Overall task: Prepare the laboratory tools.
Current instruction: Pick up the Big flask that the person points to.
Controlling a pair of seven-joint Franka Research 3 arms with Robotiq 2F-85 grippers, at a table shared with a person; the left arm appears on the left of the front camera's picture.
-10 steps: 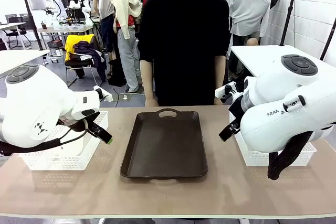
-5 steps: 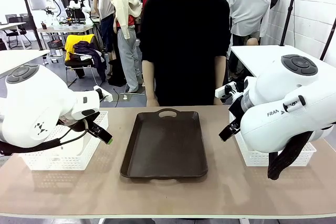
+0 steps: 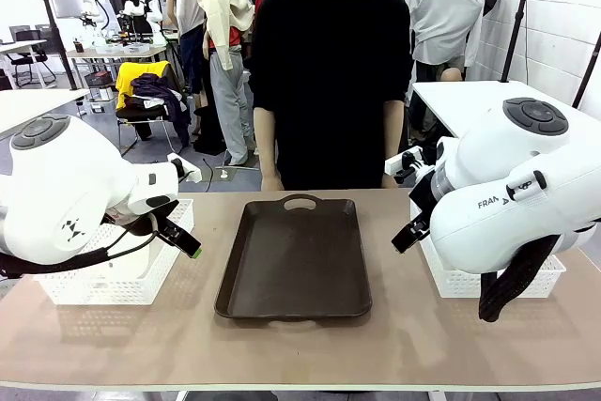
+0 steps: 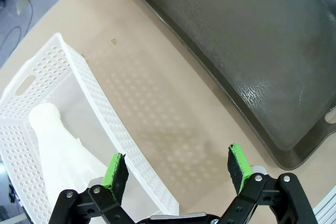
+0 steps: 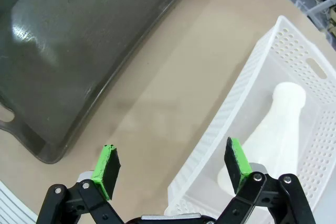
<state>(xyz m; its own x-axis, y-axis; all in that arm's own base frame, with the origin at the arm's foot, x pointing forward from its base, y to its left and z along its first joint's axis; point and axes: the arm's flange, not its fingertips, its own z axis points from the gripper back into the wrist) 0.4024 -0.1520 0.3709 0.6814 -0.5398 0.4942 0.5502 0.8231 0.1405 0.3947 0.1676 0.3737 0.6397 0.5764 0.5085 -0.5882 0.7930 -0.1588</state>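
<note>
Dark letters "FRAN" stand on the white casing of the right arm, at the right of the scene; a black fitting cuts off the rest of the word. The left arm, at the left, bears a small dark emblem, too small to read.

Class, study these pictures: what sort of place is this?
Likely a robotics lab: white left robot arm and white right robot arm flank a dark brown rectangular tray; a frosted-white conical flask in a white mesh basket.
</note>
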